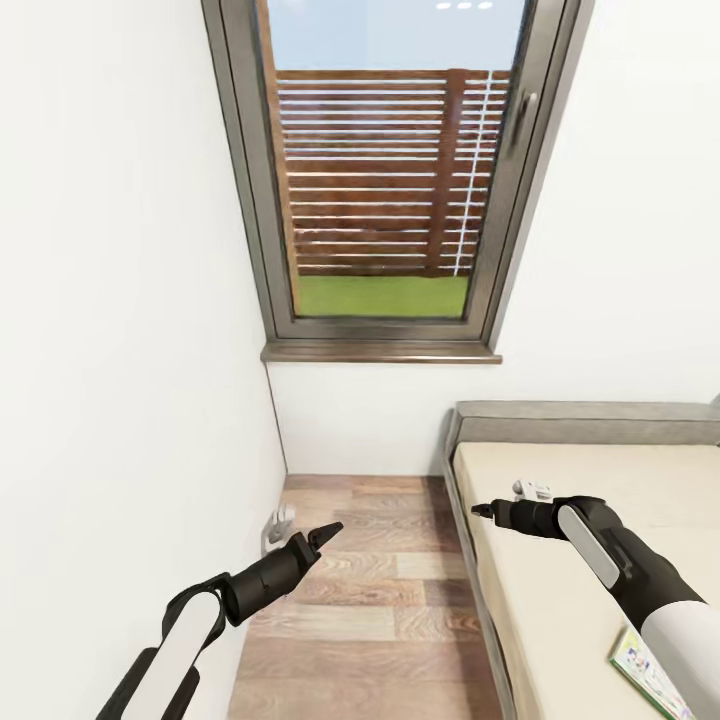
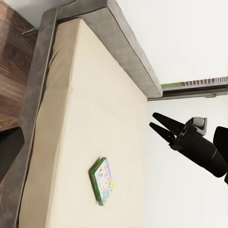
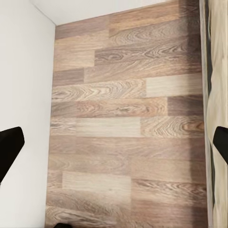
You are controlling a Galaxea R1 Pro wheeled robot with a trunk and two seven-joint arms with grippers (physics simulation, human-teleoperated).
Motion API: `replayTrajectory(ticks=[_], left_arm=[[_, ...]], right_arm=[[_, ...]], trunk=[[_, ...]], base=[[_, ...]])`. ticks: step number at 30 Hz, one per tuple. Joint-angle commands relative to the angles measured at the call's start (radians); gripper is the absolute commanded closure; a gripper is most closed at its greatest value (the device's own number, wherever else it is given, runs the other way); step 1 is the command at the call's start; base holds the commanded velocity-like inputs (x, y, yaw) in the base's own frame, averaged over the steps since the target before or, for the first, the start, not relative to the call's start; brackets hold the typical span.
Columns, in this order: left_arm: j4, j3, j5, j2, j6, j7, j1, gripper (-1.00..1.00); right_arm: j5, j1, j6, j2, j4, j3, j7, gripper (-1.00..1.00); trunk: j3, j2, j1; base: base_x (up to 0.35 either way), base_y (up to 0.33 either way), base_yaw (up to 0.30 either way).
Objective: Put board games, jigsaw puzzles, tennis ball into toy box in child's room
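Wood-plank floor [image 1: 370, 600]; beige bed [image 1: 560, 600] right of window [image 1: 385, 180]

Ahead of you, top centre of the head view, a grey-framed window [image 1: 385, 180] fills the far white wall [image 1: 620, 230]; through it you see a slatted wooden fence [image 1: 385, 170], a strip of grass and pale sky. A dark sill [image 1: 380, 352] runs beneath it. The left wall [image 1: 110, 330] is plain white. Wood-plank floor [image 1: 370, 590] fills the lower centre. At lower right sits a bed [image 1: 580, 500] with a grey frame and cream mattress.
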Motion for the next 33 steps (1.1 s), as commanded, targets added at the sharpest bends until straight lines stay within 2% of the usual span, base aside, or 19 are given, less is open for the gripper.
replayTrajectory(ticks=[1,10,23,33], left_arm=[[-0.001,0.0,0.0,0.001,0.002,-0.001,-0.001,-1.0],[-0.001,0.0,0.0,0.001,0.002,-0.001,-0.001,-1.0],[0.0,0.0,0.0,0.001,0.002,-0.001,-0.001,-1.0],[0.001,0.0,0.0,0.001,0.002,0.0,-0.001,-1.0]], right_arm=[[0.004,-0.001,0.003,-0.001,0.0,0.002,0.004,-1.0],[0.004,-0.001,0.003,-0.001,0.0,0.002,0.004,-1.0],[0.004,-0.001,0.004,-0.001,0.0,0.002,0.004,-1.0],[0.004,-0.001,0.004,-0.001,0.0,0.002,0.004,-1.0]], trunk=[[-0.002,-0.002,0.001],[-0.002,-0.002,0.001],[-0.002,-0.002,0.001],[-0.002,-0.002,0.001]], base=[[0.335,0.0,-0.09],[0.335,0.0,-0.145],[0.322,0.0,-0.249],[0.125,0.0,-0.274]])
